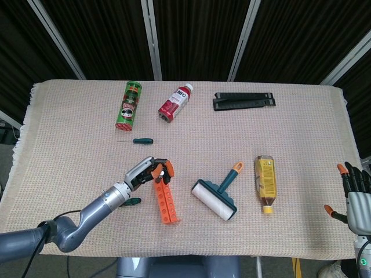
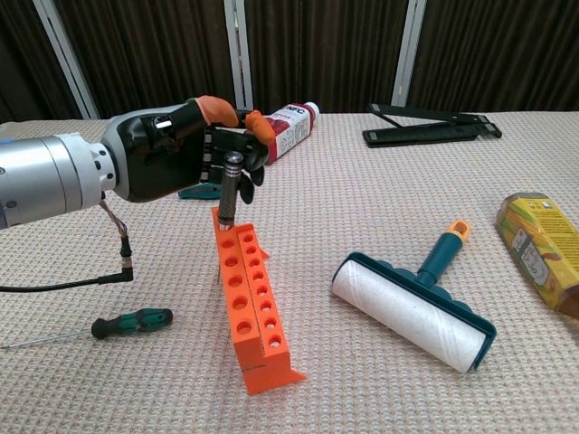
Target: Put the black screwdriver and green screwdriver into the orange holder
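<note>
- The left hand (image 2: 172, 154) sits in the left half of the chest view, its fingers wrapped round the black screwdriver (image 2: 228, 188); the tool stands nearly upright with its tip at the far end of the orange holder (image 2: 249, 307)
- The right hand (image 1: 355, 194) shows at the right edge of the head view, fingers apart and holding nothing
- Two green screwdrivers: one (image 2: 131, 321) lies at lower left of the chest view, beside the holder; the other (image 1: 141, 140) lies left of centre in the head view, below the green can (image 1: 128, 104)
- One lint roller (image 1: 215, 197) lies right of the holder; one yellow bottle (image 1: 265, 182) further right
- One red bottle (image 1: 175, 103) and one black folded stand (image 1: 243, 101) lie along the top
- A beige woven cloth (image 1: 301, 133) covers the table; dark slatted panels with pale bars (image 1: 151, 35) stand behind
</note>
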`<state>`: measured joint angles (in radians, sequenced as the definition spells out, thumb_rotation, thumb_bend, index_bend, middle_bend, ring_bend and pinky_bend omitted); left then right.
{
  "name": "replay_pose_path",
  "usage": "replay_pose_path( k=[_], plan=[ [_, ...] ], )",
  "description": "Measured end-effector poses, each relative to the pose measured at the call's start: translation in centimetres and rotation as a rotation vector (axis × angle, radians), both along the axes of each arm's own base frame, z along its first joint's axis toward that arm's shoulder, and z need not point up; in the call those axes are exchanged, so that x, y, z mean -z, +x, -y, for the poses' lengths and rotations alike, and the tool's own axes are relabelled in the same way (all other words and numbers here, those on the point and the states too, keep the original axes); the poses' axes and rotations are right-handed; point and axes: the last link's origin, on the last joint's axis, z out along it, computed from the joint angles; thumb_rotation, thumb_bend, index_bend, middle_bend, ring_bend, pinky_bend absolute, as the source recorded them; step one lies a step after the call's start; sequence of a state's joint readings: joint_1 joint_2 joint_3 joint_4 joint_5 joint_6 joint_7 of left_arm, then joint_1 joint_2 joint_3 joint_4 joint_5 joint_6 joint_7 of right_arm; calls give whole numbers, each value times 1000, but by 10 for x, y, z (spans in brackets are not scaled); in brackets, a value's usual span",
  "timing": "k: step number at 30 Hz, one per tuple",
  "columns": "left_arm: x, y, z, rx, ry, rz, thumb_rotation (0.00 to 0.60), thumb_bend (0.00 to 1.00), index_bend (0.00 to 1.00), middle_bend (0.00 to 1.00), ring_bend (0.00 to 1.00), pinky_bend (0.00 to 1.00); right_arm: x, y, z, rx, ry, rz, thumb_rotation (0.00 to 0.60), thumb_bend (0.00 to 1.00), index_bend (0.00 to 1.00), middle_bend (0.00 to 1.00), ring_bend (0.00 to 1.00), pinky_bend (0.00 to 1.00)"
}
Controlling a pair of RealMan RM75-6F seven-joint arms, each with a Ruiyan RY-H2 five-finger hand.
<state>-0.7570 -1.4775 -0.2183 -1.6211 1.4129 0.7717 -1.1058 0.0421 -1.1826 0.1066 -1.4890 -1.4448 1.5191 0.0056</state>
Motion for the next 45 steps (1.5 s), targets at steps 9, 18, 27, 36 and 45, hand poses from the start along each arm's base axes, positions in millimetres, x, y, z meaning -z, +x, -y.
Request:
replay_pose_path(
  k=[9, 18, 27, 36, 45],
  plan=[
    [-5, -2, 1, -1, 0, 17, 299, 838, 552, 635, 509, 543, 1, 2, 1, -3, 1, -1, 600, 0, 12, 0, 0, 0],
    [-5, -8, 8, 11, -24, 4, 301, 838, 552, 635, 508, 544, 1, 2, 1, -4, 1, -1, 600, 0, 13, 0, 0, 0],
    [-10, -13, 7, -4, -8, 19, 300, 837, 553, 637, 509, 545, 2, 3, 3, -8, 5, 0, 600, 0, 13, 0, 0, 0],
    [-11, -17, 5, -19, -5, 19, 300, 838, 549, 621, 494, 544, 3, 3, 3, -7, 7, 1, 600, 0, 13, 0, 0, 0],
    [-7, -18, 2, -21, 19, 2, 301, 839, 539, 574, 452, 544, 3, 3, 3, -5, 6, 1, 600, 0, 13, 0, 0, 0]
  ],
)
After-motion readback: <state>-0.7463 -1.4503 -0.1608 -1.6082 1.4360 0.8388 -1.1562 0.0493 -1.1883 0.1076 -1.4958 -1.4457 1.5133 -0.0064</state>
